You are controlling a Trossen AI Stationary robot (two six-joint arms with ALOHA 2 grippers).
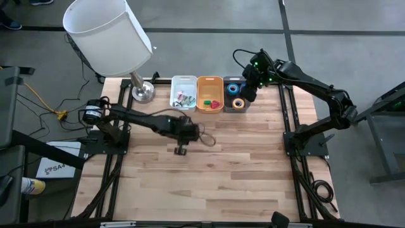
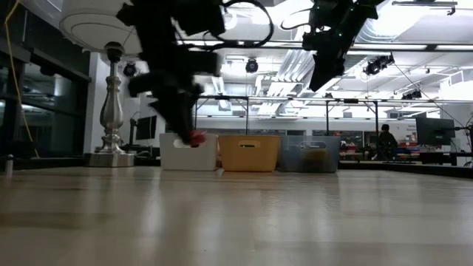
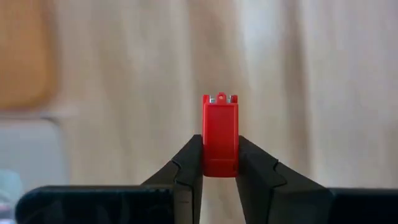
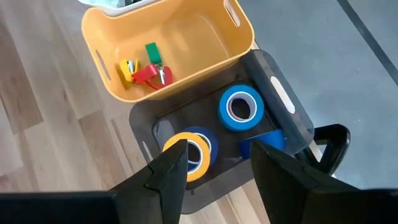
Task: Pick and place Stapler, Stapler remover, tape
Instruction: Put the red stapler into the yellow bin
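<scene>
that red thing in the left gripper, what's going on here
The left gripper is shut on a small red stapler remover and holds it over the middle of the wooden table. The right gripper hangs open over the dark bin, which holds rolls of tape in blue and yellow. Next to it, the yellow bin already has a few small coloured pieces inside, and a white bin sits beyond that.

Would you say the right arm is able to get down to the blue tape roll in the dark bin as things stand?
Probably yes: the right gripper hangs open directly above the dark bin, and nothing covers the blue tape roll lying flat inside.
</scene>
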